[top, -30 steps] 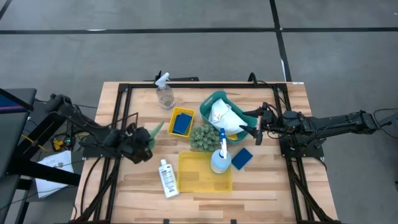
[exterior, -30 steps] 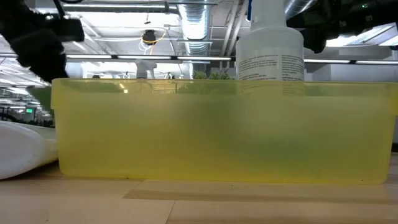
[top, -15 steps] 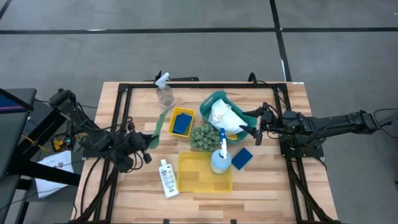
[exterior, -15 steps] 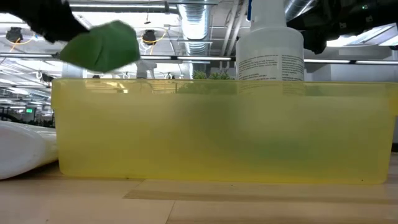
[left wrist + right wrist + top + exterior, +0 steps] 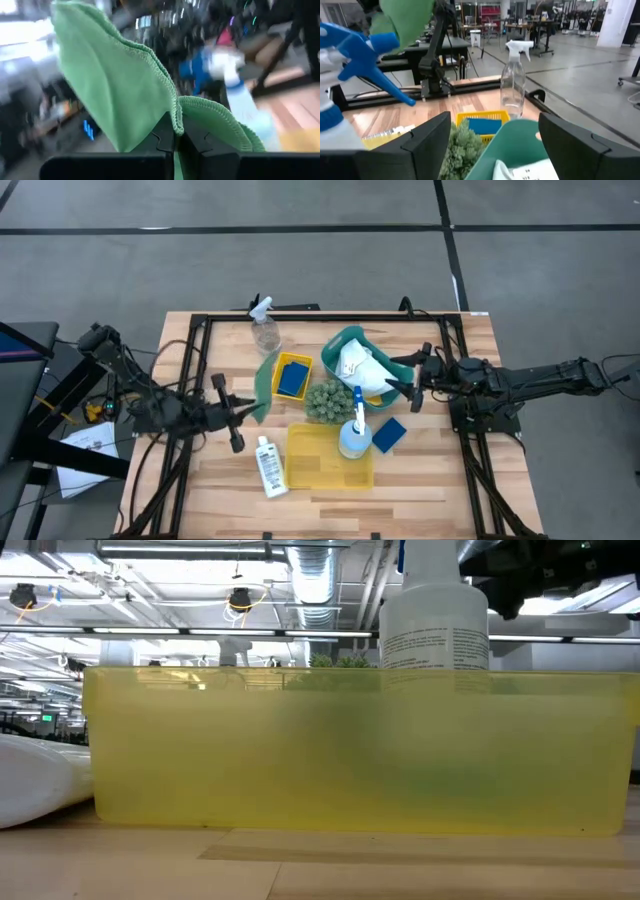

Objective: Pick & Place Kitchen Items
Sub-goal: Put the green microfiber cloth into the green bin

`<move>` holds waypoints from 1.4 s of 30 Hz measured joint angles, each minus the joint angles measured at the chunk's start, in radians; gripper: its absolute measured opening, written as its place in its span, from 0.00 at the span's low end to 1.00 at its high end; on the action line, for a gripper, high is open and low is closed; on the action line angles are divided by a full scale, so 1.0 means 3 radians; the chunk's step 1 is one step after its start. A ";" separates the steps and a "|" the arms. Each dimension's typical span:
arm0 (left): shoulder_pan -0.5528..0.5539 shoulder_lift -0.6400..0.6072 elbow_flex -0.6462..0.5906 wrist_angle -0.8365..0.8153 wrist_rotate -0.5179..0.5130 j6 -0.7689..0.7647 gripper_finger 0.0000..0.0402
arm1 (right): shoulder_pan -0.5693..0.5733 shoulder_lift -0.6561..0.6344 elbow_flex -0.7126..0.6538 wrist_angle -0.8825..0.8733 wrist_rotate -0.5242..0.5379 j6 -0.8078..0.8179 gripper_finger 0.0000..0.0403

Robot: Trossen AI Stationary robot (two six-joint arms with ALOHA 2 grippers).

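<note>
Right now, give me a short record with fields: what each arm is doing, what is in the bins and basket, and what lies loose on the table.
left gripper: jaws shut on green microfibre cloth, lifted over the table's left part
right gripper: jaws open, empty, beside teal plastic basket
teal plastic basket: holds white cloths
small yellow bin: holds blue sponge
large yellow bin: holds blue-capped spray bottle
loose on table: clear spray bottle, small white bottle, second blue sponge, green bumpy ball

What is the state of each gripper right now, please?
Left gripper: shut on the green cloth, lifted above the table.
Right gripper: open, holding nothing, beside the teal basket.
</note>
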 joint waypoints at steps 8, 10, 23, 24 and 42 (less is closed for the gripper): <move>0.1000 -0.0251 0.0001 0.0725 0.1393 0.0854 0.00 | 0.0001 0.0000 0.0000 0.0414 0.0000 -0.0206 0.72; 0.1311 -0.0334 0.0005 0.0728 0.1797 0.0687 0.00 | 0.0001 -0.0001 0.0001 0.0548 -0.0001 -0.0272 0.72; 0.2433 -0.0048 0.0175 0.0728 0.3133 -0.0067 0.00 | 0.0001 -0.0001 0.0001 0.0702 -0.0003 -0.0424 0.72; 0.2451 -0.0021 0.0177 0.0742 0.3167 -0.0069 0.00 | 0.0001 -0.0001 0.0001 0.0702 -0.0003 -0.0428 0.72; 0.2773 0.1019 0.0973 0.1247 0.3817 -0.0326 0.00 | -0.0336 0.0151 0.0176 0.1156 -0.0424 -0.0618 0.72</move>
